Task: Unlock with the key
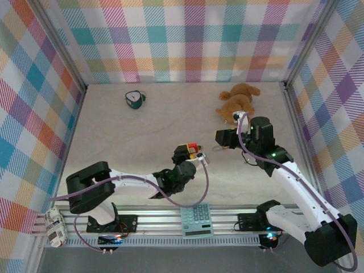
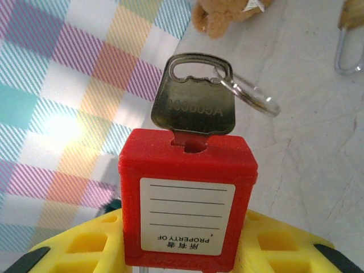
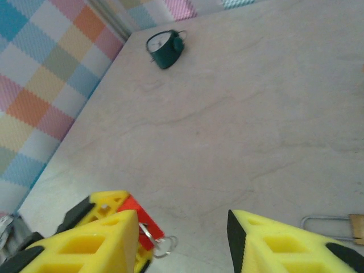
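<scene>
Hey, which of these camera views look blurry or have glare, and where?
Left wrist view: key and red padlock sharp, plaid wall behind blurred with a bright glare patch; right wrist view: soft throughout, no glare; top external view: evenly lit, sharp.

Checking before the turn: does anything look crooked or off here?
Nothing stands out. The key sits in the red padlock, gripped by the left pincer; the right pincer is open.

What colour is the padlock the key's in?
Red padlock, white label; left wrist view shows it best.
</scene>
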